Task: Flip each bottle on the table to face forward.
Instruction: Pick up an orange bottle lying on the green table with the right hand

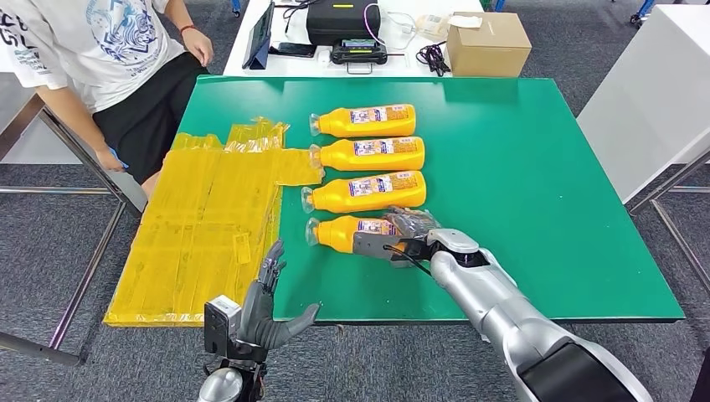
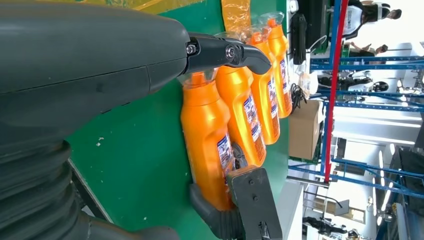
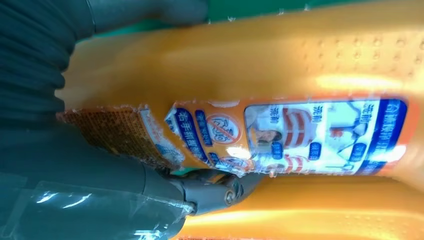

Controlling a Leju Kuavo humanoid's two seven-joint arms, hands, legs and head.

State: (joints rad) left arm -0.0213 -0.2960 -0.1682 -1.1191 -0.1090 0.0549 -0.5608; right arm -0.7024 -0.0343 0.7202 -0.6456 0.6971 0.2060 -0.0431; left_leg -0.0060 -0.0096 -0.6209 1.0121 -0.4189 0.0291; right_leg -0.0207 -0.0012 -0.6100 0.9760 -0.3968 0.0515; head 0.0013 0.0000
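Four orange plastic bottles lie on their sides in a row on the green table [image 1: 544,167], caps toward the robot's left. Each has a rounded, flattened body, a narrow neck with a clear cap, and a glossy blue-and-white label. The first bottle [image 1: 342,232] is the nearest; the right hand [image 1: 402,243] grips its base end, thumb on one side and dark fingers wrapped over the other. In the right wrist view this bottle's surface is smooth, with a patch of raised dots and a torn, peeling label edge.

The second bottle [image 1: 368,192] lies just beyond the right hand, touching or nearly touching the first. The third bottle [image 1: 373,154] and fourth bottle [image 1: 367,121] lie farther beyond it in turn.

The left hand [image 1: 264,314] hovers at the table's near edge, fingers spread and holding nothing, well apart from the bottles.

Just beyond the left hand lies a flat stack of yellow translucent plastic sheets [image 1: 201,226], crinkled at its far end.

A person [image 1: 92,59] in a white printed shirt stands beyond the sheets.
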